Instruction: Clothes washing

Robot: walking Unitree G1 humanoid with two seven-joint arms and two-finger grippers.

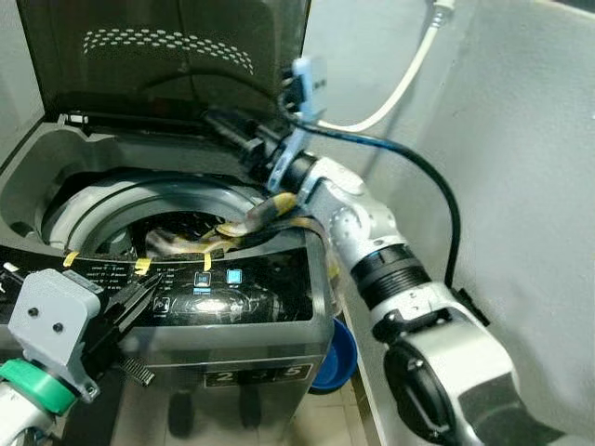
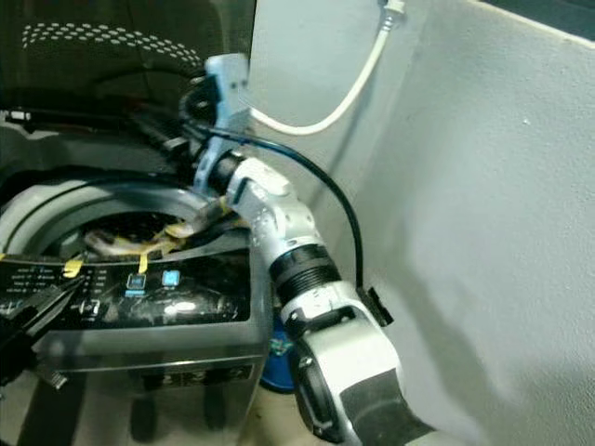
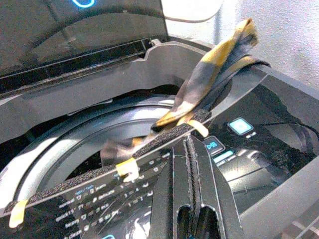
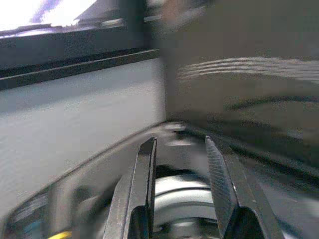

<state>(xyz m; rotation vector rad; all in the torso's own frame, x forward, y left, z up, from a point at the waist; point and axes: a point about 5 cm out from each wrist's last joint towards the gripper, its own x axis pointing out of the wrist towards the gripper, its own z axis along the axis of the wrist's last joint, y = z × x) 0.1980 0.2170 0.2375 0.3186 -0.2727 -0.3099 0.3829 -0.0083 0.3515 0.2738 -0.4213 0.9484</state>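
Partly draped, yellow-and-dark striped garment (image 1: 256, 221) over washer (image 1: 279, 353) rim

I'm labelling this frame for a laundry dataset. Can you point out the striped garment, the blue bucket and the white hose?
striped garment (image 1: 265, 216): left eye view, the yellow and dark strip draped over the drum's rim.
blue bucket (image 1: 339, 358): left eye view, its rim beside the washer's base.
white hose (image 1: 400, 88): left eye view, mid-curve against the wall.

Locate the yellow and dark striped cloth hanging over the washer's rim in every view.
Left eye view: striped cloth at centre, draped over the drum's right rim.
Right eye view: centre left, on the same rim, beside the right arm.
Left wrist view: upper right, above the shut left hand.
Right wrist view: cannot make it out.
Shared landmark: lit blue button on the control panel.
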